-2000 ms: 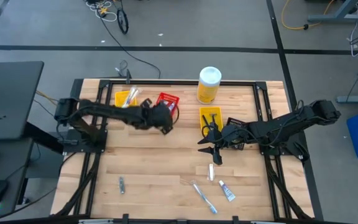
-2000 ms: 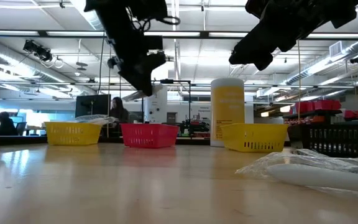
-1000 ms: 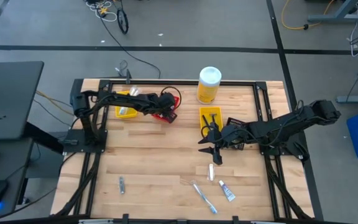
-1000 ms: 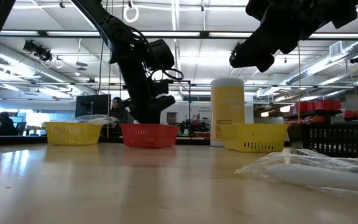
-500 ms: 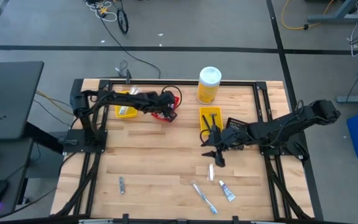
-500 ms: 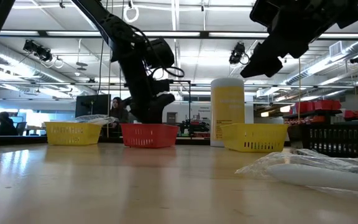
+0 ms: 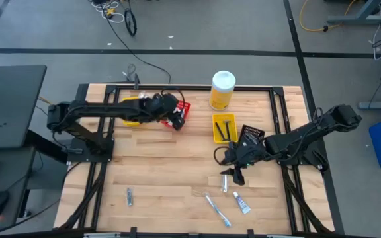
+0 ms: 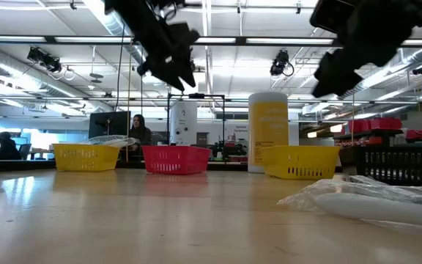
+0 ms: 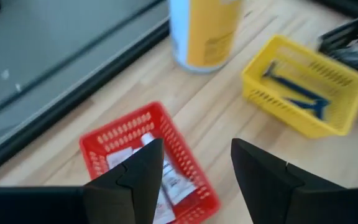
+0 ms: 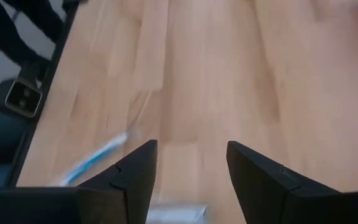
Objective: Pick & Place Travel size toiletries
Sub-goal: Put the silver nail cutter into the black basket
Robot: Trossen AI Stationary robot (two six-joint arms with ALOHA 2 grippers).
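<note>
My right pincer (image 7: 232,173) is open and empty, just above the white tube (image 7: 224,182). I move it past that, toward the toothpaste tube. The left pincer (image 7: 175,119), open and empty too, hangs near the red bin (image 7: 184,108).

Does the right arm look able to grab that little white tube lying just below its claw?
Probably yes: the right gripper hovers open just beside the small white tube, with the toothpaste tube and the toothbrush close by it.
</note>
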